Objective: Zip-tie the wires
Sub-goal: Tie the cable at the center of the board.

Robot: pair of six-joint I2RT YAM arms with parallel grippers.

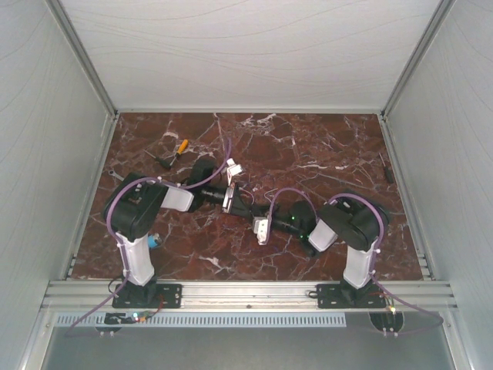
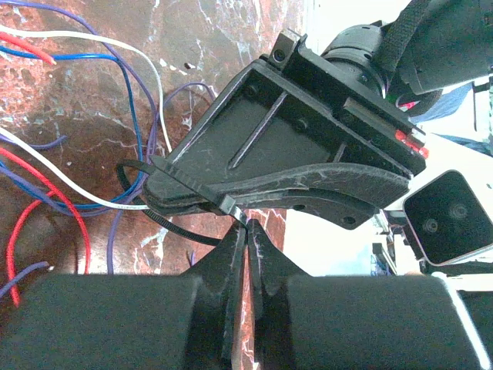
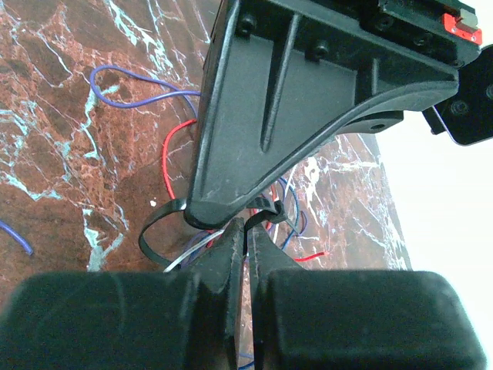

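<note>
The wires are thin red, blue-purple and white strands looped loosely on the marble, and they show under the fingers too. A black zip tie curves round some strands, its loop standing open. My left gripper is shut, pinching the tie's head at its tips. My right gripper is shut on the tie's strap. The two grippers meet tip to tip at the table's middle, left and right, hiding the wires from above. Each wrist view is half filled by the other gripper's finger.
A yellow-handled tool and a small black piece lie at the back left. A blue object sits beside the left arm's base. A dark item lies by the right wall. White walls enclose the marble table.
</note>
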